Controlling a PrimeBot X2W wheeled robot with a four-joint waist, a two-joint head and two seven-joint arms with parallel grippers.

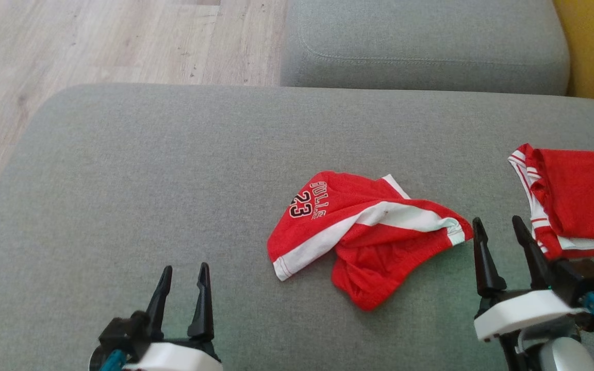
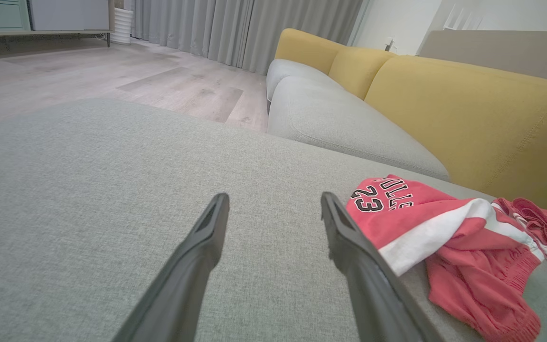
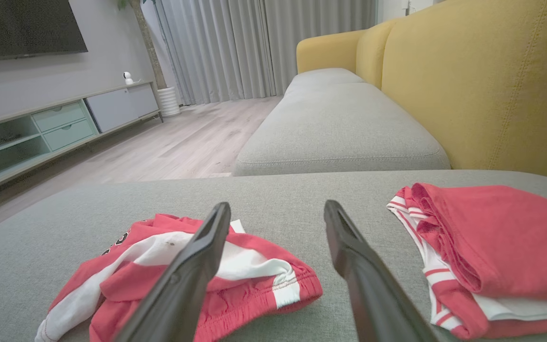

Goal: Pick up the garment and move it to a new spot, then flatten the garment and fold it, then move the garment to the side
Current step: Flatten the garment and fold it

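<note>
Both my grippers have their fingers spread with nothing between them. The left gripper [image 1: 186, 269] sits over bare cushion [image 1: 121, 180], and the right gripper [image 1: 498, 222] is just beside the gathered edge of the crumpled red garment [image 1: 359, 232]. The garment lies mid-cushion, nearer my right side. I judge it light, limp and quick to bunch, so I'd pinch the elastic edge or the white-striped hem, not the loose middle. I count two red pieces: this garment and a folded pile [image 1: 580, 201] at the far right.
</note>
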